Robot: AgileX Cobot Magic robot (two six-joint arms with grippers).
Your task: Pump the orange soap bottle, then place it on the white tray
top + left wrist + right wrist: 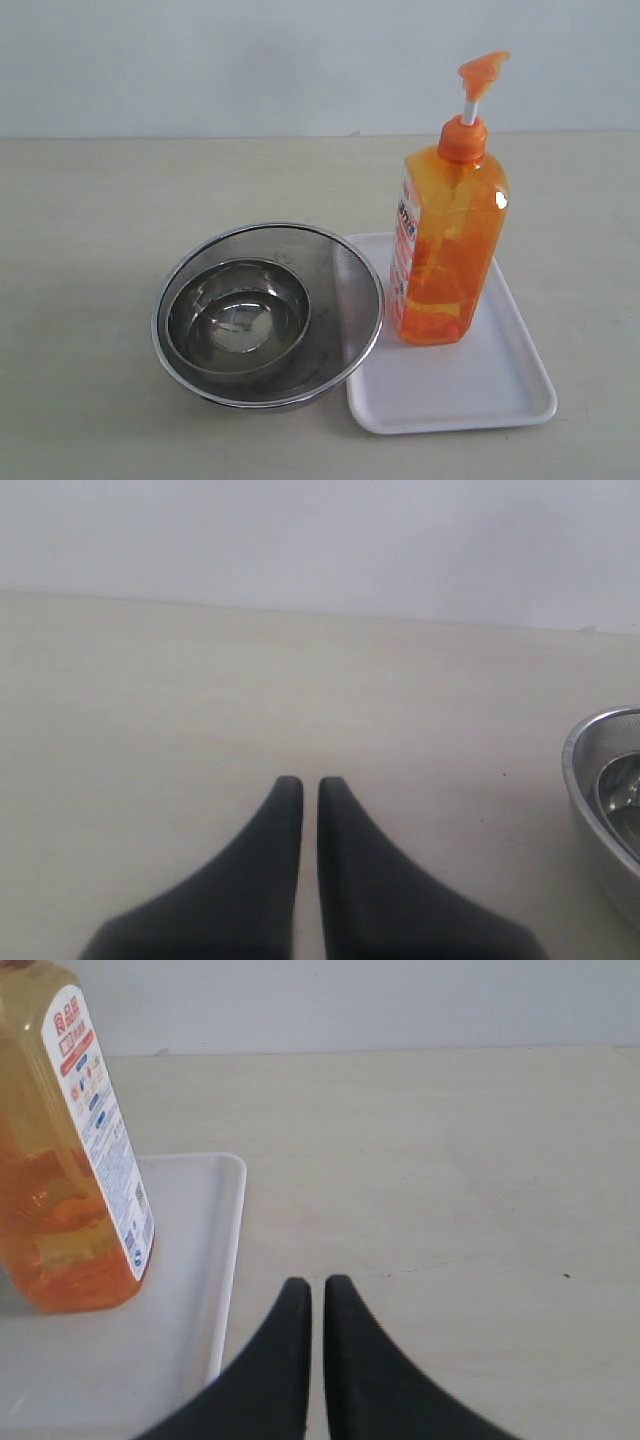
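The bottle (445,250) stands upright on the tray (500,385), toward the side next to the bowls (345,290), so the task looks done; the sound course is to keep both arms clear of this tall, tippable thing. The right gripper (317,1285), narrow and empty, is over bare table just off the tray's rim, apart from the bottle. The left gripper (310,785), also narrow and empty, is well away from the tray, beyond the bowls.

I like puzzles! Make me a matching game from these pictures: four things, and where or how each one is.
1 orange soap bottle
2 small steel bowl
3 white tray
4 right gripper

a shut, holding nothing
b inside the large steel bowl
c standing upright on the tray
d flat beside the bowls

Pairs: 1-c, 2-b, 3-d, 4-a
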